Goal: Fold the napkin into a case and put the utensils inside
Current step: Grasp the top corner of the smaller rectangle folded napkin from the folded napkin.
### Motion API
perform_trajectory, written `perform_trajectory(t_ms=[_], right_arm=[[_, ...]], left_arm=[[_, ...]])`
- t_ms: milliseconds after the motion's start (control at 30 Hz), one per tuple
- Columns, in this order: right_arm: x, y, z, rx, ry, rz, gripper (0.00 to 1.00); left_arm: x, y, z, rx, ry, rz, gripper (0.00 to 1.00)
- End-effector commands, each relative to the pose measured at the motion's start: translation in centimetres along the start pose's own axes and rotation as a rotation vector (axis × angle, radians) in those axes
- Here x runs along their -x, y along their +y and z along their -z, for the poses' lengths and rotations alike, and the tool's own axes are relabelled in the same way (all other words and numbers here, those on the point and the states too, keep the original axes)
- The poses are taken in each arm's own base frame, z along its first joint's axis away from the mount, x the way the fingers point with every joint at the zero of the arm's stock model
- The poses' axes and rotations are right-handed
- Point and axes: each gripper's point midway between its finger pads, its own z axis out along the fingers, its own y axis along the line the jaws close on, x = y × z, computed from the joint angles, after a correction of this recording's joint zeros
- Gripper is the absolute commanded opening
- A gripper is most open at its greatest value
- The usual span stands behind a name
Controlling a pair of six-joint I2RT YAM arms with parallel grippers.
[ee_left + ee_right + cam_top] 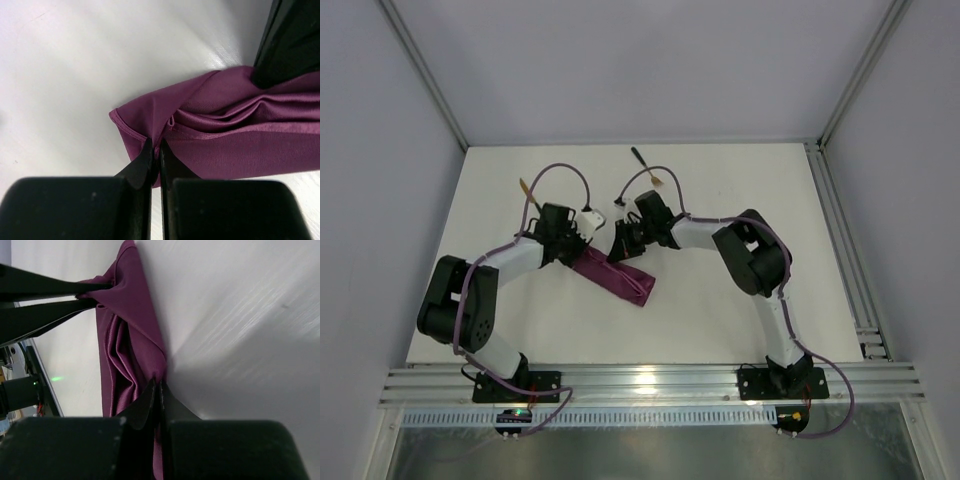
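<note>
Soft floppy napkin, bunches easy, bit slick. Pinched tight at edge by left gripper and right gripper. Best grabbed by hem, near corners.

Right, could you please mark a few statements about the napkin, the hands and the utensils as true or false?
1. The left hand is shut on an edge of the napkin. True.
2. The right hand hangs open above the table. False: it is shut on the napkin too.
3. Both utensils are tucked inside the napkin. False: the left utensil and the right utensil lie on the bare table, beyond the hands and apart from the napkin.
4. The napkin is gathered into a narrow strip. True.
</note>
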Motion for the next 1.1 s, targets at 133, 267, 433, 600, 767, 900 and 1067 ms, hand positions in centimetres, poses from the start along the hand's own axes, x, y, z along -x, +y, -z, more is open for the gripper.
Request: perform_trajectory(t_ms=[133,267,433,600,767,900,1067], right_arm=[[-1.7,4.1,0.3,0.057,-0.023,-0.027,0.19],[1.1,2.9,1.8,-0.029,-0.104,-0.008,0.39],[4.5,1.6,2.9,-0.098,-0.213,0.052,0.4],[6.1,2.8,3.2,-0.095,-0.283,0.097,0.38],[6.9,5.2,2.9,-0.046,-0.326,0.177,0.31],[6.5,6.7,1.9,0.014,-0.321,0.203,0.25],[5.4,5.8,0.0,0.052,-0.297,0.138,0.26]], left_arm=[[-0.4,-0.5,-0.3,-0.041,0.012,-0.015,0.0],[0.1,-0.9,0.0,-0.067,-0.014,-0.056,0.0],[0.5,-0.8,0.1,-0.074,-0.031,-0.086,0.0],[0.5,-0.9,0.2,-0.081,-0.027,-0.1,0.0],[0.5,-0.9,0.1,-0.086,-0.023,-0.098,0.0],[0.6,-0.9,0.0,-0.088,-0.022,-0.09,0.0],[0.8,-1.1,0.0,-0.103,-0.027,-0.077,0.0]])
